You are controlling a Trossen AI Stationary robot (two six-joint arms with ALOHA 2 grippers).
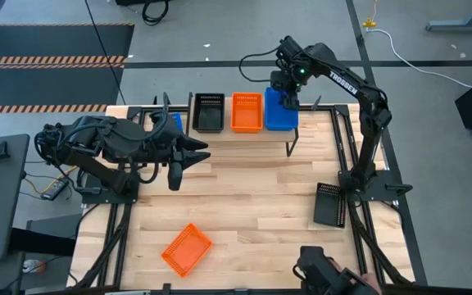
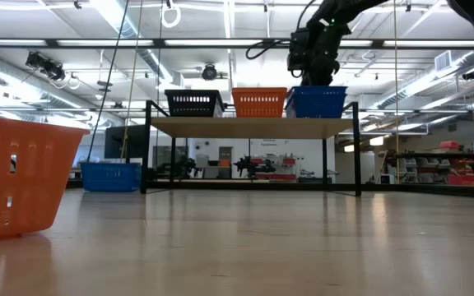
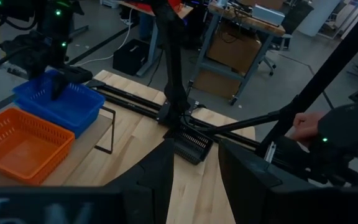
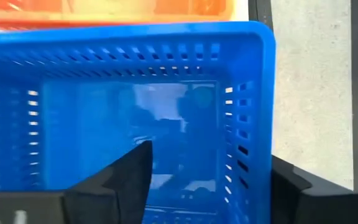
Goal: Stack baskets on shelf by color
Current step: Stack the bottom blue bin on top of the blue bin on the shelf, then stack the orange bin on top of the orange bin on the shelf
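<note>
The shelf point(image 1: 301, 129) at the far edge carries black, orange and blue baskets side by side. The right gripper point(image 1: 288, 100) hangs over the blue basket point(image 1: 280, 113), fingers spread astride its far wall, seemingly letting go. An orange basket point(image 1: 187, 249) and a black one point(image 1: 329, 204) wait on the tabletop point(image 1: 244, 197). The left gripper point(image 1: 188, 156) idles mid-left, fingers parted, empty.

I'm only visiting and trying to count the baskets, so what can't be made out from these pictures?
- Blue basket by the left gripper: high view, mostly hidden under the left arm.
- Blue stack on the shelf: how many are nested cannot be told; the right gripper covers part.
- Black basket at the table's right edge: partly covered by the right arm's frame.
- Orange basket: low view, cut off by the left edge.
</note>
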